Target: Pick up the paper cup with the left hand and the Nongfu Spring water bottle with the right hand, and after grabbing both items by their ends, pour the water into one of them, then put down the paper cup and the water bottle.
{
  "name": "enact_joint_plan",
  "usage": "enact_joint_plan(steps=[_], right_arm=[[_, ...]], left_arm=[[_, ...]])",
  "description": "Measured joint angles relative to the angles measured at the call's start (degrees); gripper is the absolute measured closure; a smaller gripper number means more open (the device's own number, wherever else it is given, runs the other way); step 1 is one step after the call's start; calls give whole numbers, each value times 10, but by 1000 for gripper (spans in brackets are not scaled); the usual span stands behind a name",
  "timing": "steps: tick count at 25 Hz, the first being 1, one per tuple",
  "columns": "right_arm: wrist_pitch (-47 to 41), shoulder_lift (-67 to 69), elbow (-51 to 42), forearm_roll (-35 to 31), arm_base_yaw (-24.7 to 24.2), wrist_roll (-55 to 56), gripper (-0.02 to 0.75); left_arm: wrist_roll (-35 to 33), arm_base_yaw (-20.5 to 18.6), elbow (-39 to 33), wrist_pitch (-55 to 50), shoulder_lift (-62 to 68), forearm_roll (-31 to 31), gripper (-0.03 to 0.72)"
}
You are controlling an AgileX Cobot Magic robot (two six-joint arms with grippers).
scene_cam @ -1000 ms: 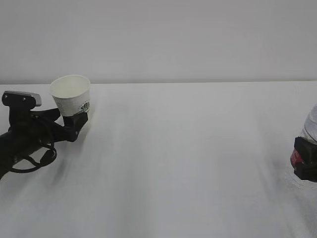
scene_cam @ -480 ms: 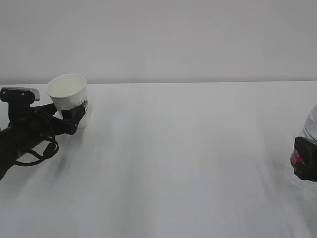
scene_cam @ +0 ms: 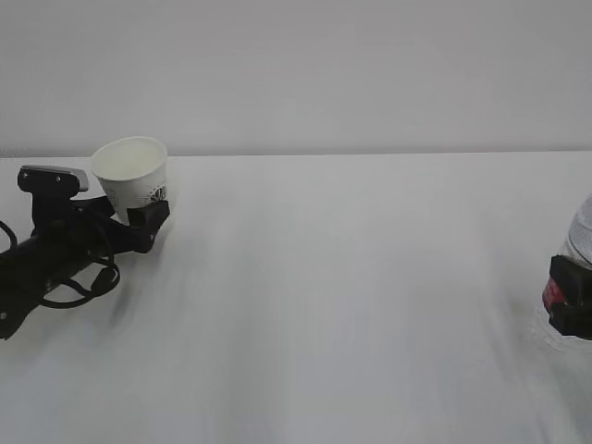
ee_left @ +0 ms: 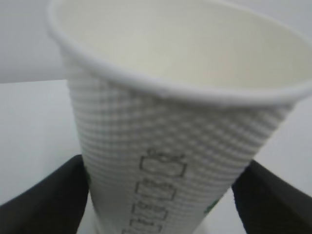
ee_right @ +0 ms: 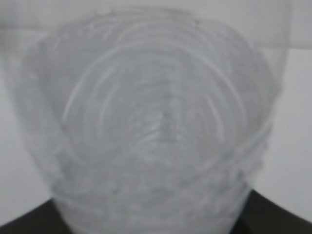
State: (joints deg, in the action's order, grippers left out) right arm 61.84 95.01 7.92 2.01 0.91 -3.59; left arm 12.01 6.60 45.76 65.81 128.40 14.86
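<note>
1. Cup (scene_cam: pixel 135 179) sits at the far left of the table (scene_cam: pixel 351 296), upright with a slight tilt, its mouth open and apparently empty. In the left wrist view its dimpled wall (ee_left: pixel 175 146) fills the frame.
2. Left hand (scene_cam: pixel 139 220) has its jaws spread wide around the cup's base. One finger (ee_left: pixel 46 197) shows on each side of the wall, just beside it. Whether they press it or the cup merely stands between them, I cannot tell.
3. Middle of the table lies bare.
4. Bottle (scene_cam: pixel 581 231) stands at the far right edge, mostly cut off, with a bit of red label showing.
5. Right hand (scene_cam: pixel 572 301) is closed about halfway on the bottle's lower part. The right wrist view shows its ribbed body (ee_right: pixel 156 126) close up, with dark jaws at the bottom corners.
6. Step in hand, as I judge it: picking up or setting down, with no pour under way.
7. Next move calls for settling the left hand's hold, firm for lifting or fully clear for release.
</note>
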Motion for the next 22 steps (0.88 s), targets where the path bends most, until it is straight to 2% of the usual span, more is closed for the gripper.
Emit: enact_joint_plan(steps=[15,22], right_arm=[[0,0,0,0,0,0,353],[0,0,0,0,0,0,355]], left_arm=[[0,0,15,0,7,1,1],[0,0,15,0,7,-26,54]])
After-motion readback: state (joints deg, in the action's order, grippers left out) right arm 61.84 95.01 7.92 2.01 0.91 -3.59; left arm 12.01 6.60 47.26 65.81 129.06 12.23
